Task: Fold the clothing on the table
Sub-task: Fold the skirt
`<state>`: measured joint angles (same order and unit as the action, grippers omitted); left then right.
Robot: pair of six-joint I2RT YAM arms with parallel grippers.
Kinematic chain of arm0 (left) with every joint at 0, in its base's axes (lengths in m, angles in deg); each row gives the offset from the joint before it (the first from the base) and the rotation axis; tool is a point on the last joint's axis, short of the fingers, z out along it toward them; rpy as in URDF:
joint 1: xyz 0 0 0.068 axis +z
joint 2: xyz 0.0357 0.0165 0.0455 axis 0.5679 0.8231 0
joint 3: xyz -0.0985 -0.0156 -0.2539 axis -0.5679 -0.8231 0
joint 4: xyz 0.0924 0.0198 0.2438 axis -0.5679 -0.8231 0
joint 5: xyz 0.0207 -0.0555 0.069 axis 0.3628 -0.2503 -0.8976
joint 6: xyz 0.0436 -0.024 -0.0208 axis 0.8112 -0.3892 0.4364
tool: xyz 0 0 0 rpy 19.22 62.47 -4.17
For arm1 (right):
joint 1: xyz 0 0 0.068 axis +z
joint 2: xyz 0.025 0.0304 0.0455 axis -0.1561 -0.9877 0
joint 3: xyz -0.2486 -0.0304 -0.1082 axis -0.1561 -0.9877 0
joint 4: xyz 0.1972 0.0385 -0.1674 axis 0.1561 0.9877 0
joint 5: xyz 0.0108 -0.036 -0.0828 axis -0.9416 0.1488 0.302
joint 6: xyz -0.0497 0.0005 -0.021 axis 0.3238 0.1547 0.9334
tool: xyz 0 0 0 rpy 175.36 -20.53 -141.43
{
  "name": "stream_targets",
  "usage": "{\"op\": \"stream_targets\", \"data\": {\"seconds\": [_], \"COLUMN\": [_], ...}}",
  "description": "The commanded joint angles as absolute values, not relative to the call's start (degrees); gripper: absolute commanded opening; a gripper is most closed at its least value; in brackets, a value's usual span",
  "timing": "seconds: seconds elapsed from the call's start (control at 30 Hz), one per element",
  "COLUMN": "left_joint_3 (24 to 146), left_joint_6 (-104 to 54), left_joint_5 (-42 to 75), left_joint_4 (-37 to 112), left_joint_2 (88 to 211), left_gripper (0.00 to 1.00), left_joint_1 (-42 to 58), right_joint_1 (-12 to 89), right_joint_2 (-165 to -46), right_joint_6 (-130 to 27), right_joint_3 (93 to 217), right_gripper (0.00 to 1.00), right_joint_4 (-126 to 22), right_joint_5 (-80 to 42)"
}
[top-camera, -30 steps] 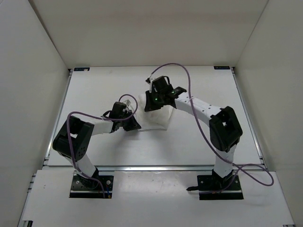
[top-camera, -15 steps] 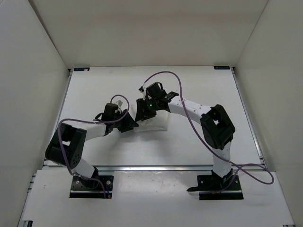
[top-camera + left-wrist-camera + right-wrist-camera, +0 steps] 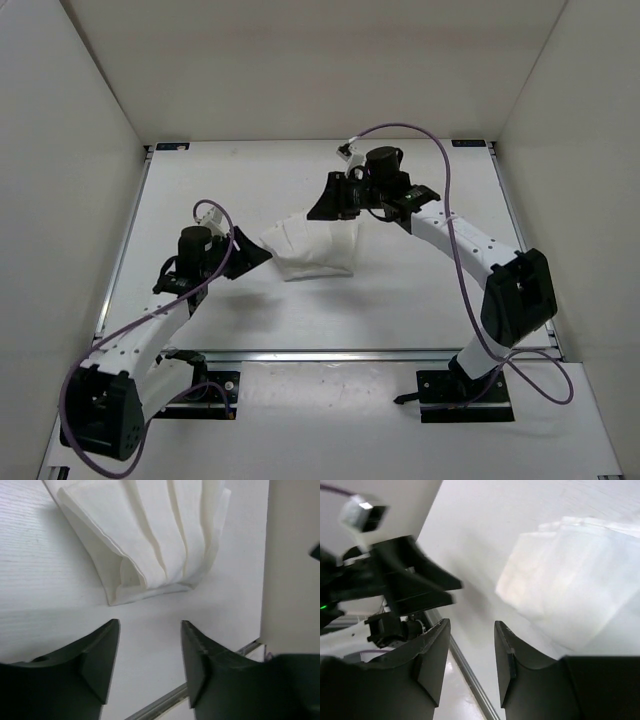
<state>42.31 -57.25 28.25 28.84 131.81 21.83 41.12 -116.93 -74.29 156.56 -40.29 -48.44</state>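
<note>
Clothing (image 3: 318, 250): folded into a compact pleated bundle, lying flat near the middle of the table (image 3: 430, 290).
My left gripper (image 3: 258, 255): jaws apart, nothing between them; just left of the bundle, clear of it.
My right gripper (image 3: 325, 203): jaws apart, empty; by the bundle's far edge.

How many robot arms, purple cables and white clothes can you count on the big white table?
Black-and-white robot arms: 2, the left arm and the right arm
Thin purple cables: 2
White pleated fabric clothing: 1
Flat white table: 1
Total: 6
</note>
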Motion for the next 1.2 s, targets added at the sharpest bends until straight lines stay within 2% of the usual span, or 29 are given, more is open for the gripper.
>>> {"op": "stream_targets", "data": {"seconds": [0.0, 0.07, 0.13, 0.17, 0.2, 0.27, 0.3, 0.4, 0.57, 0.67, 0.9, 1.17], "left_joint_3": [45.27, 48.09, 50.81, 51.17, 51.35, 50.82, 50.74, 51.00, 52.14, 52.49, 54.51, 54.34], "left_joint_6": [-50.80, -45.62, -42.61, -41.73, -41.19, -41.80, -41.54, -42.07, -40.93, -39.61, -36.53, -32.76], "left_joint_5": [29.06, 29.86, 28.90, 28.03, 27.32, 27.66, 28.89, 30.91, 31.27, 30.84, 28.12, 25.82], "left_joint_4": [18.17, 12.62, 5.87, 4.79, 3.56, 3.20, 3.64, 3.38, -0.05, -2.94, -7.43, -10.07], "left_joint_2": [127.65, 128.34, 129.14, 129.05, 128.00, 125.71, 124.23, 121.67, 121.05, 120.87, 120.61, 118.76], "left_gripper": [0.70, 0.80, 0.84, 0.85, 0.88, 0.89, 0.99, 0.99, 0.98, 0.99, 0.99, 0.98], "left_joint_1": [23.88, 23.80, 24.32, 23.89, 24.67, 24.93, 25.11, 25.11, 24.41, 24.59, 22.57, 22.04], "right_joint_1": [39.83, 40.18, 40.88, 41.06, 41.06, 41.67, 42.46, 43.34, 43.43, 42.90, 42.83, 35.97], "right_joint_2": [-117.98, -117.10, -118.84, -120.94, -123.66, -126.40, -128.07, -132.37, -140.90, -141.36, -121.71, -103.14], "right_joint_6": [-75.56, -74.59, -72.76, -72.48, -72.31, -74.22, -75.98, -80.46, -83.89, -86.01, -80.31, -74.51], "right_joint_3": [154.24, 153.53, 154.84, 155.37, 156.07, 156.17, 154.08, 149.94, 151.15, 151.59, 151.60, 141.41], "right_gripper": [0.37, 0.39, 0.41, 0.39, 0.32, 0.28, 0.28, 0.27, 0.27, 0.26, 0.31, 0.37], "right_joint_4": [-43.20, -41.80, -41.18, -41.00, -40.83, -43.88, -47.21, -54.94, -56.29, -57.00, -48.22, -39.33], "right_joint_5": [-50.85, -46.65, -45.22, -45.65, -46.96, -49.16, -50.22, -49.09, -49.43, -53.21, -44.18, -36.60]}}
